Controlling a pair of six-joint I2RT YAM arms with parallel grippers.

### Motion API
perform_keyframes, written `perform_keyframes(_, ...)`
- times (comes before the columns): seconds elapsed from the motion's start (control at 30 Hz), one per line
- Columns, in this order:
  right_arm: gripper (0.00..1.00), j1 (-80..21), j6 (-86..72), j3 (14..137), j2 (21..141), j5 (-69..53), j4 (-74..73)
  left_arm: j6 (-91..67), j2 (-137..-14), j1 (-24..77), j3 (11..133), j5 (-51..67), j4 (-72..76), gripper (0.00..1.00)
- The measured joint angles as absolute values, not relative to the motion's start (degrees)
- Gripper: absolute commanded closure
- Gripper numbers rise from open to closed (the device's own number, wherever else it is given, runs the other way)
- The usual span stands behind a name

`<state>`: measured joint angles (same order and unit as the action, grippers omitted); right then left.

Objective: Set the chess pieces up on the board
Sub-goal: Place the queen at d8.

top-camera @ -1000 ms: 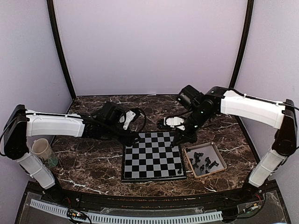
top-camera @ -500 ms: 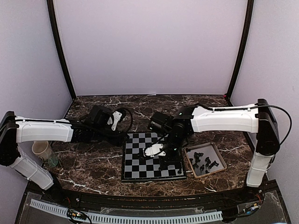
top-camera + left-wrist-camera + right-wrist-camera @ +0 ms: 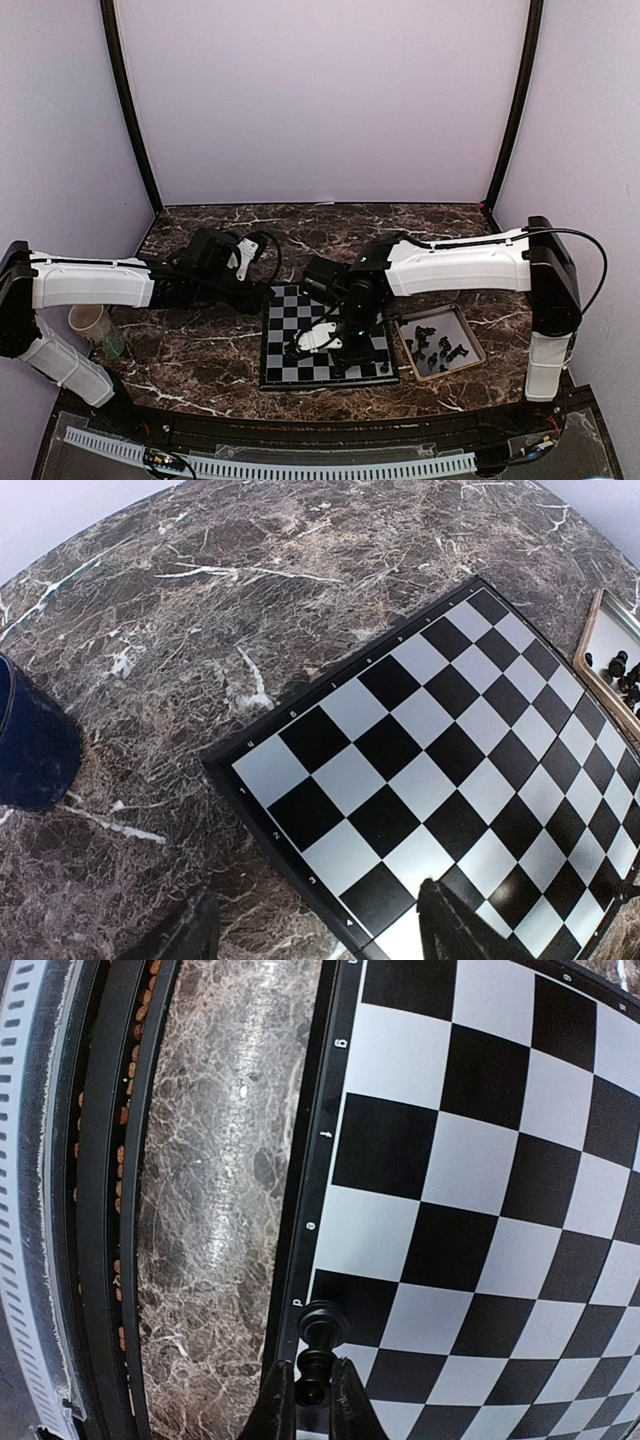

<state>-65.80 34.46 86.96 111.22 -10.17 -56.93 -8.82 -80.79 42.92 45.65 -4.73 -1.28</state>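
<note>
The board (image 3: pixel 300 310) of black and pale squares lies mid-table. My right gripper (image 3: pixel 342 350) hangs low over its near half. In the right wrist view that gripper (image 3: pixel 315 1388) is shut on the top of a dark chess piece (image 3: pixel 323 1328), whose round base hovers at the board (image 3: pixel 480 1160) edge row by the letter d. One chess piece (image 3: pixel 384 368) stands on the board's near right corner. More chess pieces (image 3: pixel 436 348) lie in the tan-rimmed tray (image 3: pixel 469 336). My left gripper (image 3: pixel 258 288) is open with nothing in it at the board's far left corner (image 3: pixel 250 765).
A cream cup (image 3: pixel 90 321) stands at the far left beside the left arm. A dark blue object (image 3: pixel 30 745) shows at the left edge of the left wrist view. The tray (image 3: pixel 596 650) edge appears at that view's right. A slotted rail (image 3: pixel 30 1210) runs along the table's near edge.
My right arm swung from the board's far right part down over its near half, carrying the piece. The left arm drew back a little to the left.
</note>
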Motion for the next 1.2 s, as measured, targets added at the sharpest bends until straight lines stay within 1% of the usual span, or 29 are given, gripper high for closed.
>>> perform_keyframes(0.23, 0.93, -66.35, 34.48, 87.02, 111.98, -9.08, -56.93, -8.82, -80.75, 42.89, 45.58, -5.04, -1.15, 0.3)
perform_keyframes(0.4, 0.9, -66.37, 34.46, 87.02, 112.14, -8.67, -56.9, -8.84, -80.75, 42.89, 45.58, -5.02, -0.95, 0.3)
perform_keyframes(0.73, 0.88, -66.37, 34.44, 87.05, 112.95, -7.88, -56.8, -8.84, -80.75, 42.89, 45.58, -4.99, -0.93, 0.3)
perform_keyframes(0.97, 0.84, -66.37, 34.39, 87.31, 113.12, -7.88, -56.69, -8.84, -80.75, 42.89, 45.58, -4.97, -0.93, 0.3)
perform_keyframes(1.03, 0.82, -66.37, 34.33, 87.42, 113.25, -7.88, -56.6, -8.84, -80.75, 42.89, 45.58, -4.95, -0.91, 0.3)
perform_keyframes(1.2, 0.73, -66.37, 34.04, 87.42, 113.34, -7.88, -56.36, -8.84, -80.75, 42.89, 45.58, -4.86, -0.91, 0.3)
